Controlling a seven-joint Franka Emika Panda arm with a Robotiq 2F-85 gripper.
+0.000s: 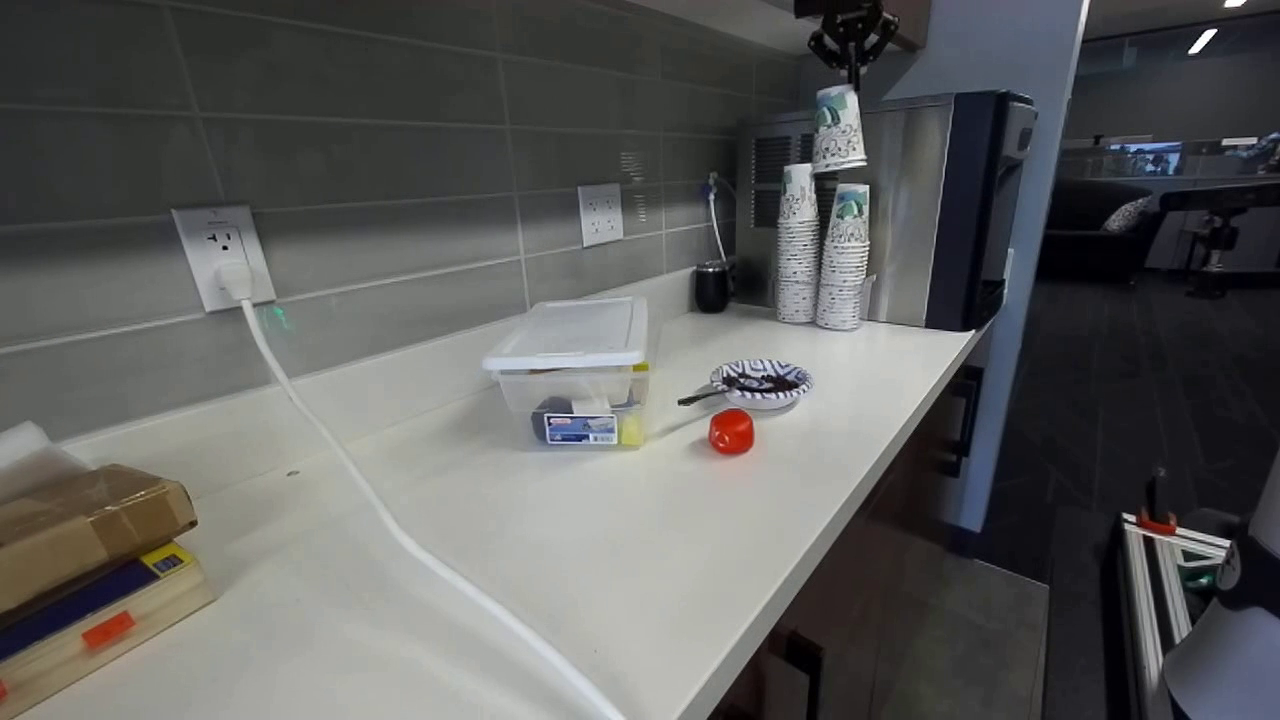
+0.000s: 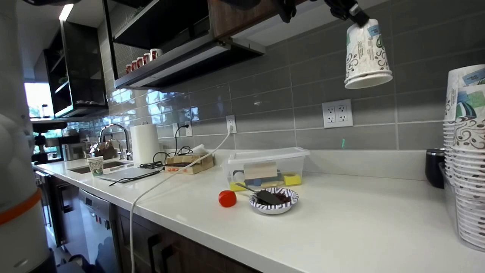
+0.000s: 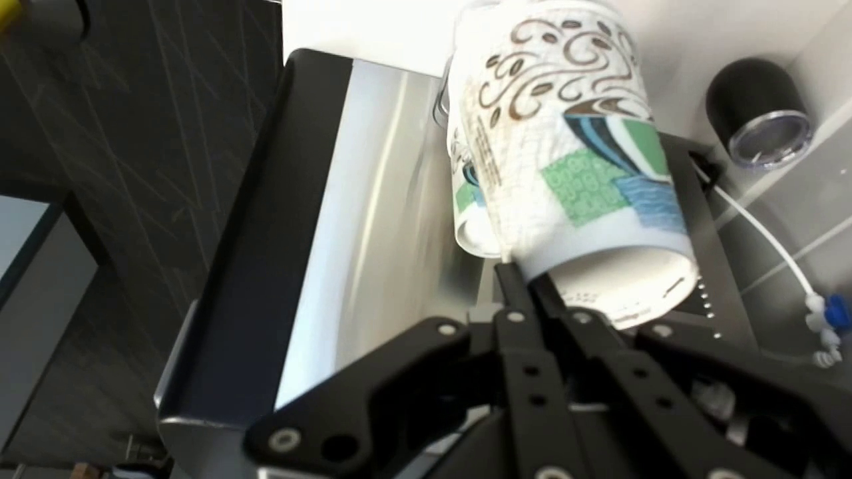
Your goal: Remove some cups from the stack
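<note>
My gripper (image 1: 853, 78) is shut on the base edge of a short nested bunch of white printed cups (image 1: 838, 130). The bunch hangs upside down in the air, rims down. In an exterior view, two rims show on these held cups (image 2: 366, 57). In the wrist view, the fingertips (image 3: 529, 276) pinch the cup wall (image 3: 579, 153) at its base. Two tall stacks of upside-down cups, a rear stack (image 1: 798, 250) and a front stack (image 1: 845, 265), stand on the counter below the held bunch. Part of a stack (image 3: 469, 199) shows behind the held cups.
A metal machine (image 1: 905, 215) stands beside the stacks, with a black tumbler (image 1: 712, 287) near the wall. A lidded clear box (image 1: 570, 390), patterned bowl (image 1: 765, 398) and red object (image 1: 731, 432) are on the counter. A cabinet (image 2: 250, 19) hangs overhead.
</note>
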